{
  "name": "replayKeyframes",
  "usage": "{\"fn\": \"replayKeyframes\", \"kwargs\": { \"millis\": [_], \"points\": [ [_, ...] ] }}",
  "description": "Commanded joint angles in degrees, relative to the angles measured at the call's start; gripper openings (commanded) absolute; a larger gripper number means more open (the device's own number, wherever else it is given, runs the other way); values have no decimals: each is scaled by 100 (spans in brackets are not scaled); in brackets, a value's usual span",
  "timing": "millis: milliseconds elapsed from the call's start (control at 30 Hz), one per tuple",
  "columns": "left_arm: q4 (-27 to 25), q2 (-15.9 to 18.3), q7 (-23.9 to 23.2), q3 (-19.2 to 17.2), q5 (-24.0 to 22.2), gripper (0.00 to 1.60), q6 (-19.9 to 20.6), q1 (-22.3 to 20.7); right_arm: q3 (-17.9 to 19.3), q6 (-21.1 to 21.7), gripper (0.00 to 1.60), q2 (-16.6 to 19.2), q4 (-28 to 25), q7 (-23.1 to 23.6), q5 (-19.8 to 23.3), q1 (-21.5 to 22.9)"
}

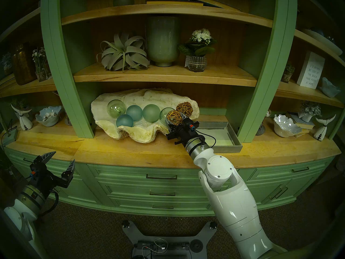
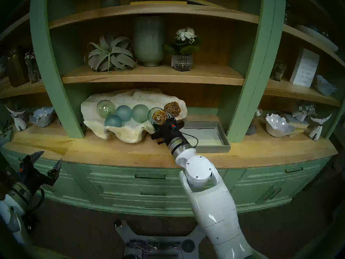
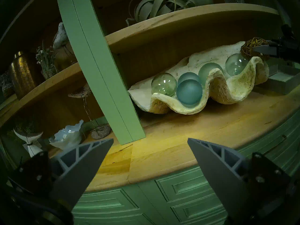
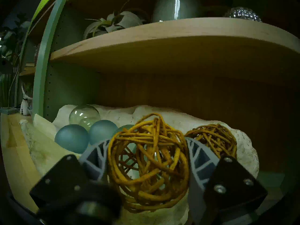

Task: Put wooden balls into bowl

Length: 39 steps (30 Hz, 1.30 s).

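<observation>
Rattan ball (image 4: 148, 163) sits pinched in my right gripper (image 4: 146, 156) over the shell bowl (image 1: 130, 133) rim, unreleased. Second ball (image 4: 212, 138) already rests inside, just beyond the gripper. Left gripper (image 1: 59, 162) hangs spread, empty.

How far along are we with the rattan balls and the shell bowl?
One woven brown rattan ball already rests in the cream clam-shell bowl. The right hand grips the second rattan ball over the bowl's right end. Left: release it. The left hand waits open.

a grey tray (image 1: 234, 139) sits on the wooden counter (image 1: 130, 152), an air plant (image 1: 123, 54) shelved above.
</observation>
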Motion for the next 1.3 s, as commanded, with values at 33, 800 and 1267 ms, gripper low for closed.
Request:
{"fn": "replayKeyframes", "kwargs": {
  "millis": [33,800,1267],
  "points": [
    [-152,0,-2,-17,-36,160,-14,-14,15,-83,0,-70,-17,27,16,268],
    [-150,1,-2,-17,-36,160,-15,-15,-6,-143,115,-146,261,61,-13,346],
    [-147,2,-3,-17,-35,160,-17,-16,36,-172,160,-144,56,88,29,328]
  ]
}}
